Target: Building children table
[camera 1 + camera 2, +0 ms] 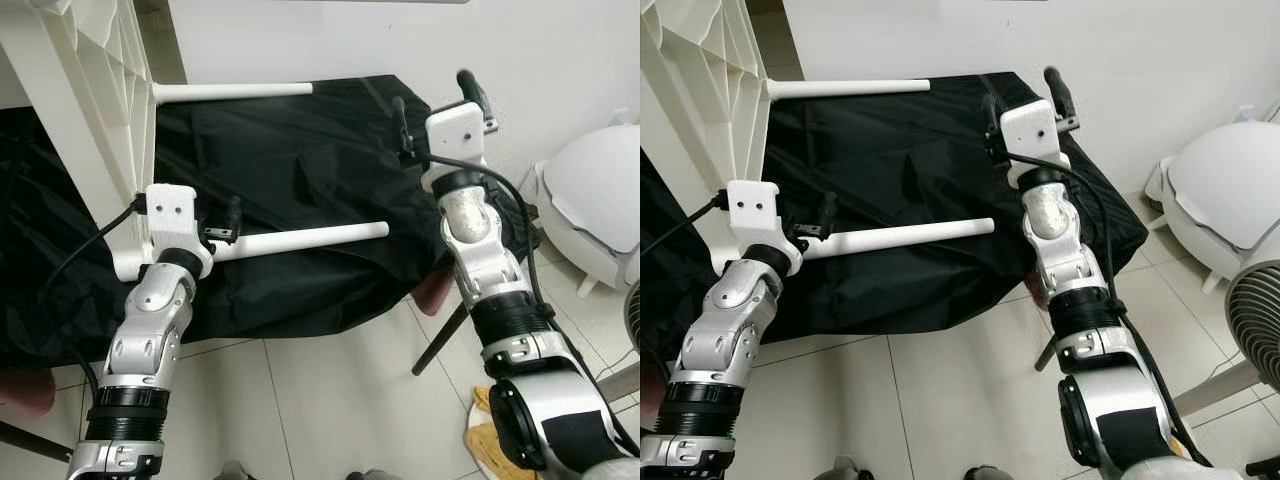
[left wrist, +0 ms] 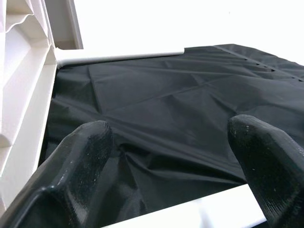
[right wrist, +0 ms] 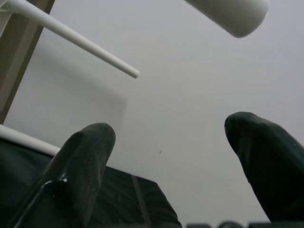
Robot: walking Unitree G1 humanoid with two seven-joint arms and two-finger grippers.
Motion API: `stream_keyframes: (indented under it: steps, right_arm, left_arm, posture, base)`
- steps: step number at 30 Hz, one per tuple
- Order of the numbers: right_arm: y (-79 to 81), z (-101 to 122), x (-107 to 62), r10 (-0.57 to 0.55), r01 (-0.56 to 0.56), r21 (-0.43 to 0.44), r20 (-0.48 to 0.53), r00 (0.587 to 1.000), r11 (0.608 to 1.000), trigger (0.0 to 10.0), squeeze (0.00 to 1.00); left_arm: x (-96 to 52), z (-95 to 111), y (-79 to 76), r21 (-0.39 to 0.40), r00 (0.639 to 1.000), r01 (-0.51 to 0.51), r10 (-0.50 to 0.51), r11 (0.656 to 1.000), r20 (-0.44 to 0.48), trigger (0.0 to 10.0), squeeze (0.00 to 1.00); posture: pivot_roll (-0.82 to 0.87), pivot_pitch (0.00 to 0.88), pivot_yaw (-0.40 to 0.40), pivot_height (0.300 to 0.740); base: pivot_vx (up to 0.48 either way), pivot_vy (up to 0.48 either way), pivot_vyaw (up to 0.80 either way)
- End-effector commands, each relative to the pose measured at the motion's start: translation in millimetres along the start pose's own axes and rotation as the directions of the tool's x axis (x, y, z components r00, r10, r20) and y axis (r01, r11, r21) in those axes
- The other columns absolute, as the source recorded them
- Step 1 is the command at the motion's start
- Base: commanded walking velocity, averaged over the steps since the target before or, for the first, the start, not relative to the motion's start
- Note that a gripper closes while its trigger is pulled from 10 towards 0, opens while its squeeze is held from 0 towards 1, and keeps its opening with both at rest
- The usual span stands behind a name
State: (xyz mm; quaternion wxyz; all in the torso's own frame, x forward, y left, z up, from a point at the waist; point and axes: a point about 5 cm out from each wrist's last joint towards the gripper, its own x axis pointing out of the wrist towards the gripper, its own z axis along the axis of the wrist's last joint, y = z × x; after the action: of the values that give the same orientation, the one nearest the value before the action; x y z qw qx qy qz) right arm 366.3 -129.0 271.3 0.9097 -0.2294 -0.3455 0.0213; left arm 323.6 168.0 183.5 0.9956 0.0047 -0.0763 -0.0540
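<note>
Even, bright daylight fills both head views, sharp throughout. The wall (image 2: 142, 23) in the left wrist view is blown out to white glare. The black cloth (image 1: 300, 200) swallows detail, perhaps hiding shadows. Close fingers (image 3: 80, 166) look soft.

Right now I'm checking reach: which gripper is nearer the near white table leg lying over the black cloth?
Left. The left gripper sits at the near white table leg, by its table end; the right gripper hovers beyond its free tip.

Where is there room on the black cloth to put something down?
The black cloth lies bare between the upper table leg and the lower table leg, and between their tips and the right gripper. It is crowded beside the white tabletop, where the left gripper sits.
</note>
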Motion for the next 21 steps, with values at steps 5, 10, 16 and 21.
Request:
stream_keyframes:
  steps: [5,10,16,21]
  right_arm:
    - [8.3,1.8,-2.8,0.033,-0.031,-0.049,0.04,0.999,0.998,10.0,0.0]
    - [7.7,6.6,0.8,0.036,-0.031,-0.065,0.068,0.997,0.997,10.0,0.0]
    - [8.1,15.1,6.1,0.051,-0.04,-0.093,0.117,0.992,0.995,10.0,0.0]
    - [18.6,32.2,15.3,0.109,-0.077,-0.156,0.205,0.973,0.985,10.0,0.0]
  left_arm:
    - [2.7,1.7,-1.1,0.039,0.999,0.047,-0.046,0.998,-0.021,10.0,0.0]
    - [4.2,-0.9,-0.6,0.05,0.998,0.049,-0.047,0.998,-0.05,10.0,0.0]
    - [3.7,-4.8,-0.6,0.059,0.995,0.056,-0.051,0.997,-0.087,10.0,0.0]
    - [1.3,-10.6,-2.0,0.068,0.99,0.063,-0.054,0.996,-0.13,10.0,0.0]
  posture:
    - [0.01,0.072,0.01,0.74]
    - [0.0,0.074,0.016,0.74]
    - [0.0,0.08,0.012,0.74]
    - [0.01,0.093,-0.001,0.74]
  base:
    - [0.0,0.0,0.0]
    - [0.0,0.0,0.0]
    - [0.0,0.0,0.0]
    - [0.0,0.0,0.0]
